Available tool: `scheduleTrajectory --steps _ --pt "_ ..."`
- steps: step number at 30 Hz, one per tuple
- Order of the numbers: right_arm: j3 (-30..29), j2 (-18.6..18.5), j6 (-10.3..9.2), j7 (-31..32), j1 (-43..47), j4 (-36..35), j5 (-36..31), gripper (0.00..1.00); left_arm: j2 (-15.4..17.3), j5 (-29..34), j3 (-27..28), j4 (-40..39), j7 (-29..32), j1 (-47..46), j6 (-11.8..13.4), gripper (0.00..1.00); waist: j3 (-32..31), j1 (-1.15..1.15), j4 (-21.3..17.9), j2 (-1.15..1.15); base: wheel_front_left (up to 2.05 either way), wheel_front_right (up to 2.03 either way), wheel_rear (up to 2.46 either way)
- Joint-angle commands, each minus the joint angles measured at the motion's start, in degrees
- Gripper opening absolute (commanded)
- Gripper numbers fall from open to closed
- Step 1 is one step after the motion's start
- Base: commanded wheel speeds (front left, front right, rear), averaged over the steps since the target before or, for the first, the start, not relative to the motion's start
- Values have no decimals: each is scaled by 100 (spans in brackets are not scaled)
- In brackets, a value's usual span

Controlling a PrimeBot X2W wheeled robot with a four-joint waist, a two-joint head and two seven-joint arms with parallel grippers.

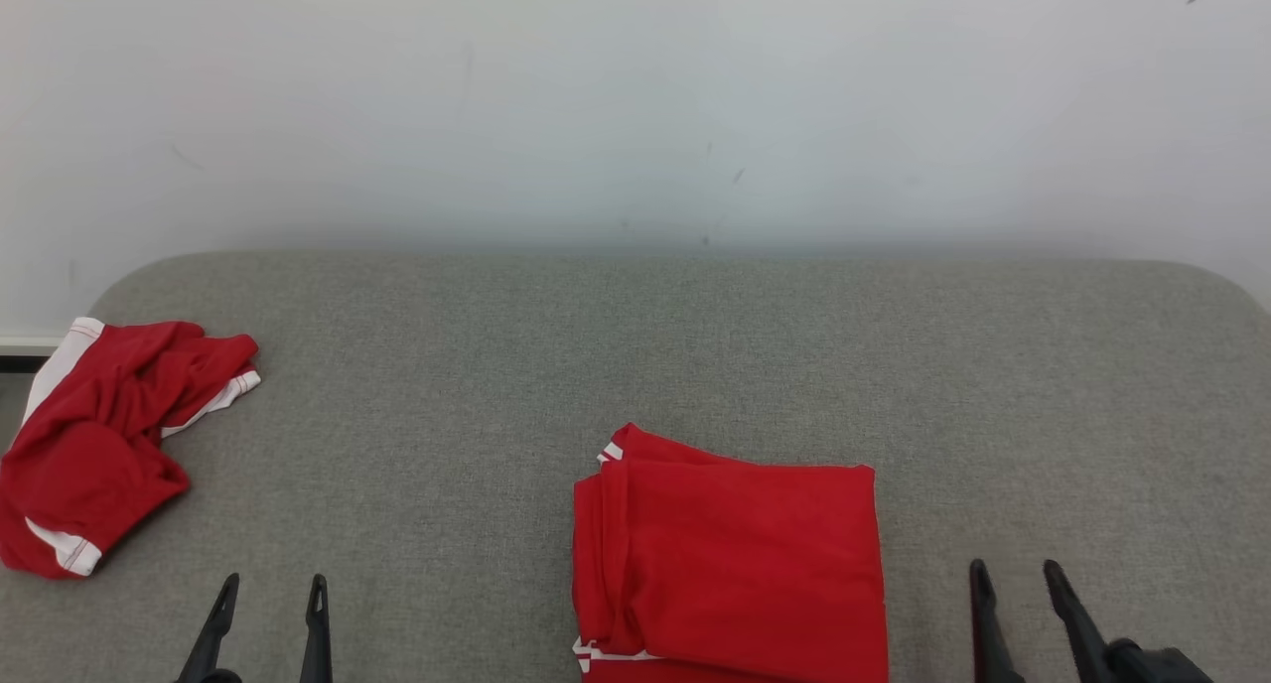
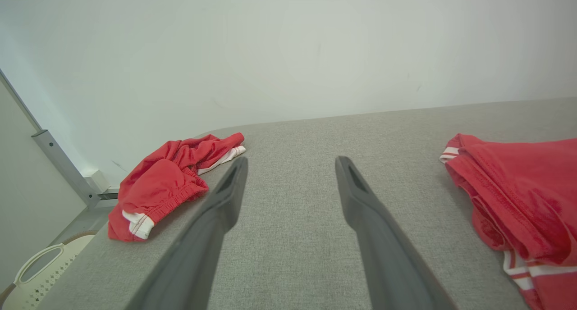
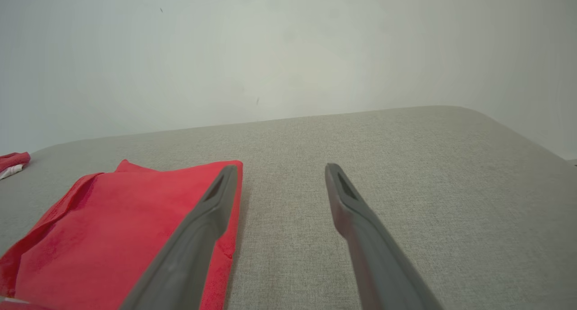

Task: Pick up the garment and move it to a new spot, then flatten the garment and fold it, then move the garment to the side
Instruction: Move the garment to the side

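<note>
Far left in the left wrist view, beyond the surface's edge: a grey metal post [image 2: 63,166] rising at a slant, and below it the rim of a white perforated basket [image 2: 40,269]. Next, at the left edge of the grey fabric-covered surface [image 1: 635,345], near its rounded back corner: a crumpled red garment [image 1: 99,435], white-trimmed, heaped in loose folds. Just right of that heap and nearer the robot: the left end effector [image 1: 276,579], low over bare grey fabric, fingers wide apart with nothing between them, touching neither garment. Centre, at the near edge of the head view: a folded red garment [image 1: 735,564], lying flat as a neat rectangle, layered edges and thin white stripes showing along its left side, right side straight and smooth, lower part cut off by the frame. Well apart from the crumpled heap, with open grey fabric between. Just right of the folded rectangle: the right end effector [image 1: 1015,566], likewise spread wide and empty; in the right wrist view its left finger overlaps the cloth's right border, contact impossible to judge. Further right, plain grey fabric out to the rounded far corner. Behind everything, a pale wall [image 1: 635,97] with a few faint scuffs.
</note>
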Motion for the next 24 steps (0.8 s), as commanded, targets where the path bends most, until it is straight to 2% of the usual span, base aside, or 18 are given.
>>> scheduleTrajectory --steps 1,6,16,24 --pt "81 -30 -14 -3 -192 186 55 100 10 -43 -3 -7 2 4 26 100 11 0 7 0 0 0 0" --pt "317 -124 -14 36 -647 819 165 100 -23 -102 -45 25 -5 -64 4 100 34 0 64 0 0 0 0" --pt "908 -257 -14 350 -1938 2922 672 100 11 -168 -143 246 -59 -251 -100 100 112 0 372 0 0 0 0" --pt "1427 -197 -14 566 -2477 4351 1282 100 -11 -196 -217 383 -118 -351 -112 100 187 0 588 0 0 0 0"
